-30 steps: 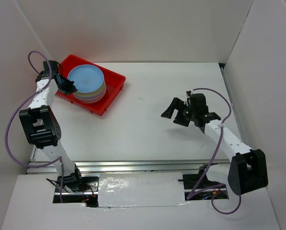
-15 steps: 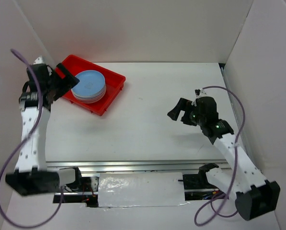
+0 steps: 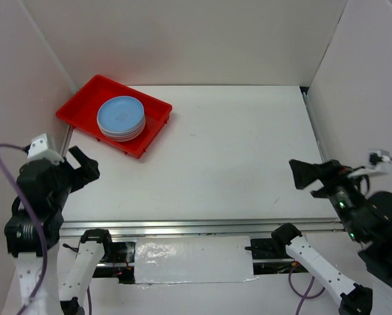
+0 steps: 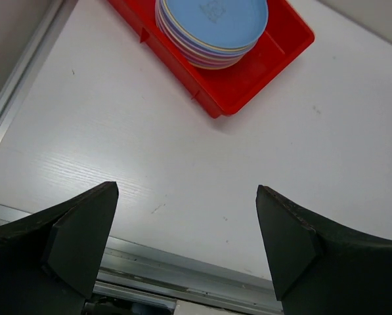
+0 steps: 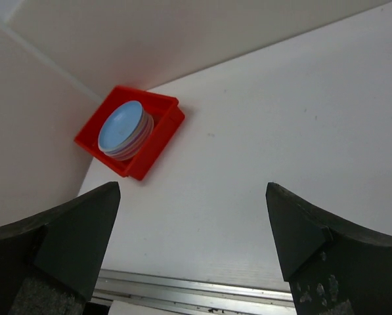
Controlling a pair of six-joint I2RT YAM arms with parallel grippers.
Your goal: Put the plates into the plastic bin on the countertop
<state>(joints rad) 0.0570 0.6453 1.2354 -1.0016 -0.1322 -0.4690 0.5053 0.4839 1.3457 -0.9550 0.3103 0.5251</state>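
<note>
A stack of pastel plates [image 3: 121,117] with a blue one on top sits in the red plastic bin [image 3: 83,100] at the far left of the white countertop [image 3: 222,144]. My left gripper [image 3: 83,165] hangs open and empty over the near left edge, well back from the bin. In the left wrist view the plates [image 4: 212,26] and bin [image 4: 264,62] lie far beyond the wide-apart left gripper [image 4: 186,190]. My right gripper [image 3: 304,177] is open and empty at the near right. In its wrist view the right gripper [image 5: 192,187] frames bare countertop, with the bin [image 5: 164,126] and plates [image 5: 122,128] far off.
A metal rail [image 3: 202,226] runs along the front edge of the countertop. White walls [image 3: 182,39] close in the back and both sides. The bin sits askew beside the left wall.
My left gripper has opened, leaving the blue plate on the stack, and its arm has pulled back to the near left edge. My right arm has drawn back to the near right.
</note>
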